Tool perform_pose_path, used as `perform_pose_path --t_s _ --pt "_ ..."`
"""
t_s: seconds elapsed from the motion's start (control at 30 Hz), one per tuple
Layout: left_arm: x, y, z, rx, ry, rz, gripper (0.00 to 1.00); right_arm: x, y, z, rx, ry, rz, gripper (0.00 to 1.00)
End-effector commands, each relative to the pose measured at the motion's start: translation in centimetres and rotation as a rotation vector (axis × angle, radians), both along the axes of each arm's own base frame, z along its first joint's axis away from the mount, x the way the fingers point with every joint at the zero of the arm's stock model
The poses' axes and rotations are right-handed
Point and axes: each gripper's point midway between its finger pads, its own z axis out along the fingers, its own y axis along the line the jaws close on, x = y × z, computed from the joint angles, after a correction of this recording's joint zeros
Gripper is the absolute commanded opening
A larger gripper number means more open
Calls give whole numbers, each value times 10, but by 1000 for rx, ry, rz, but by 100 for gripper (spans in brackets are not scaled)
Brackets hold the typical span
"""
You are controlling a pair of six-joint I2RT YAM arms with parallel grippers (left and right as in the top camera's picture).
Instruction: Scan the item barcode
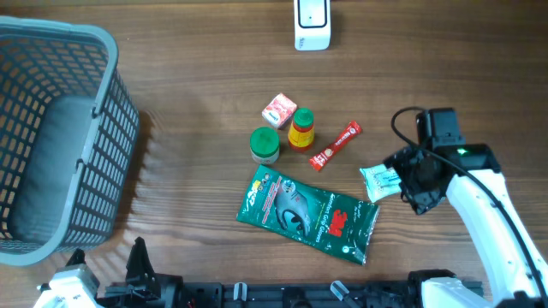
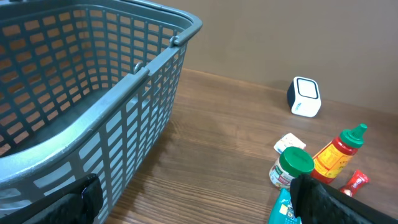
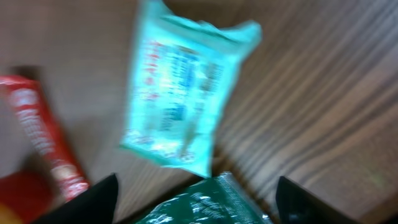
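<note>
Jaws of the right arm stand apart with nothing between them, poised just beside the pale teal packet [image 3: 186, 99], which lies flat on the desk [image 1: 188, 77] to the right of the other goods. The wrist view is blurred, so it is impossible to tell whether a barcode faces up. A corner of the green glove pack [image 1: 308, 212] reaches in between the fingertips, and the red sachet [image 1: 336, 145] lies close by, toward the middle of the desk.

The step in hand looks to be picking up the packet for the white scanner [image 1: 312, 24], which stands well apart at the desk's far edge. To do it well, close on the packet's edge alone, clear of the green pack. Pinch where no print is covered, and lift level so the thin wrapper does not fold.

The left arm's jaws hang wide open and empty beside the grey basket [image 2: 155, 68].
</note>
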Motion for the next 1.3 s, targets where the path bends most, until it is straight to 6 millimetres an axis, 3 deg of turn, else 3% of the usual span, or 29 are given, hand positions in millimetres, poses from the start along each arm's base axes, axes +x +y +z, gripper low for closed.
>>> perform_pose_path --t_s 0.0,0.1,0.13,0.37,0.43,0.57,0.77,0.97,1.1,1.27 --pt "-1 3 2 14 -7 15 100 -20 -2 -24 -6 92 -60 48" --pt "-1 3 2 14 -7 15 100 -28 -7 -33 -35 122 -113 16" --pt "-1 3 2 14 -7 15 100 -29 -10 -33 -50 127 -130 11" --pt "-1 3 1 14 -6 15 100 -28 -55 -27 -301 79 -296 10" --pt "-1 3 2 14 -7 15 100 -31 -53 -28 -289 94 -289 5" --pt "-1 3 2 14 -7 15 100 -40 -45 -34 -246 132 -283 5" --pt "-1 3 2 14 -7 15 100 -46 -47 -70 -248 112 -277 5" --pt "-1 3 2 14 -7 15 100 -2 -54 -69 -288 -52 -193 8" --pt "-1 3 2 14 -7 15 100 46 -38 -77 -229 -188 -24 9" --pt "-1 3 2 14 -7 15 100 88 -9 -91 -120 -313 161 9"
